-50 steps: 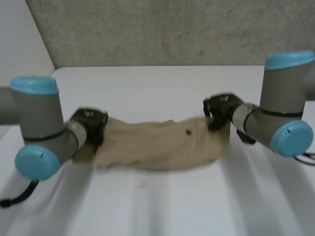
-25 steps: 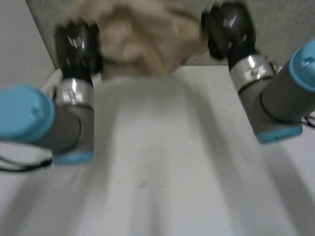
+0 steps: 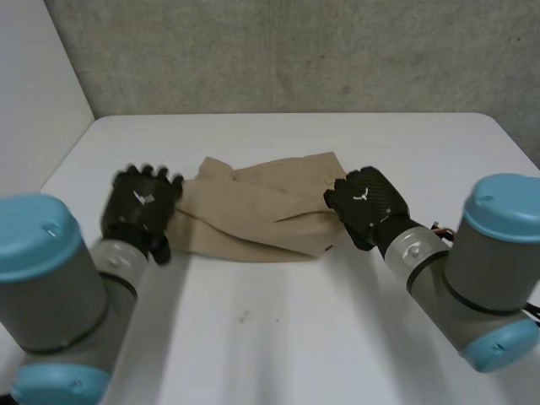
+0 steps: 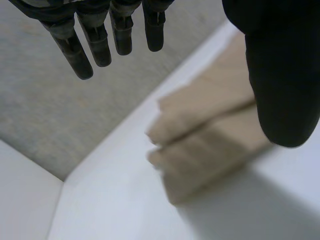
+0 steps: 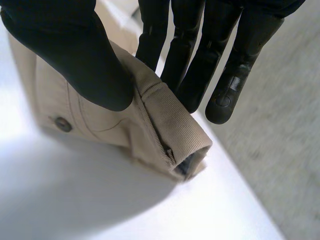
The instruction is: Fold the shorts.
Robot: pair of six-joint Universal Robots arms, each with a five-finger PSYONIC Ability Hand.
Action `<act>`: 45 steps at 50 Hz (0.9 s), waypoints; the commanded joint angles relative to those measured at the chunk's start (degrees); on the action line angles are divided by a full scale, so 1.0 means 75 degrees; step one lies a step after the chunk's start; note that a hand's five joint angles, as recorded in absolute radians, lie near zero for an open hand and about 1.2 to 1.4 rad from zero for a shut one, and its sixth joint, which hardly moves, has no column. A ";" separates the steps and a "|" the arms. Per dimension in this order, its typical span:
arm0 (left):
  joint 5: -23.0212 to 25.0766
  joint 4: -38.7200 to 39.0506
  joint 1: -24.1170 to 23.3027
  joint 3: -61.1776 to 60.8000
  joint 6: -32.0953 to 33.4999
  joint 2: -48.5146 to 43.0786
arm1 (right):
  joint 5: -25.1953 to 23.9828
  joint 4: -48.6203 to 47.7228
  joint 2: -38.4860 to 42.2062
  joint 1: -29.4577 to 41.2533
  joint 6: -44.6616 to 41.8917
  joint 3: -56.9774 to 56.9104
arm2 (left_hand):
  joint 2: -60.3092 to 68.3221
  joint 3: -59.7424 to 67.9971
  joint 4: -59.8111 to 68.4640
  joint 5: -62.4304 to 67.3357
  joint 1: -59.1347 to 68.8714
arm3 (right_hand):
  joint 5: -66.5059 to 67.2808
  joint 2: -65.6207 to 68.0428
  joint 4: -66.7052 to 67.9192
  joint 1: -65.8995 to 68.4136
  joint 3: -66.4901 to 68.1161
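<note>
**Shorts lie crosswise, right hand pinching**

Your white surface (image 3: 278, 337) has the tan shorts (image 3: 253, 219) near its middle, doubled over. The long axis runs hand to hand, with the buttoned waist end toward the right hand (image 3: 369, 207), whose fingers (image 5: 190, 65) and thumb pinch it. The left hand (image 3: 137, 211) is at the other end, fingers (image 4: 95, 45) straight and spread, holding nothing. It covers that corner, so the hems are hard to make out.

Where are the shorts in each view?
Head view: shorts on the white table, between left robot hand and right robot hand.
Left wrist view: lying beyond the open left robot hand's thumb.
Right wrist view: one end pinched between right robot hand's thumb and fingers.
Shared landmark: table's far edge against the grey wall.
</note>
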 commanded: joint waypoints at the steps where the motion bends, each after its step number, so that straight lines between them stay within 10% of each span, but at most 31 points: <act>1: 0.1512 -0.0077 0.0760 0.0882 -0.1376 -0.0018 | -0.0429 -0.1241 -0.1416 0.0059 0.0041 0.0988 | 0.0540 0.0475 0.0540 0.0473 0.0483 | 0.1855 0.1764 0.1579 0.3258 0.1553; 8: 0.2535 -0.0813 0.1066 0.1585 -0.1895 -0.1094 | -0.0335 -0.1371 -0.2097 0.0060 0.0064 0.1199 | 0.0653 0.0587 0.0652 0.0586 0.0596 | 0.1855 0.1764 0.1579 0.3258 0.1553; 45: 0.3133 -0.1249 0.1171 0.4387 -0.1836 -0.3815 | -0.0464 -0.1394 -0.2473 -0.0011 0.0041 0.1387 | 0.4061 0.3996 0.4061 0.3995 0.4005 | 0.1855 0.1764 0.1579 0.3258 0.1553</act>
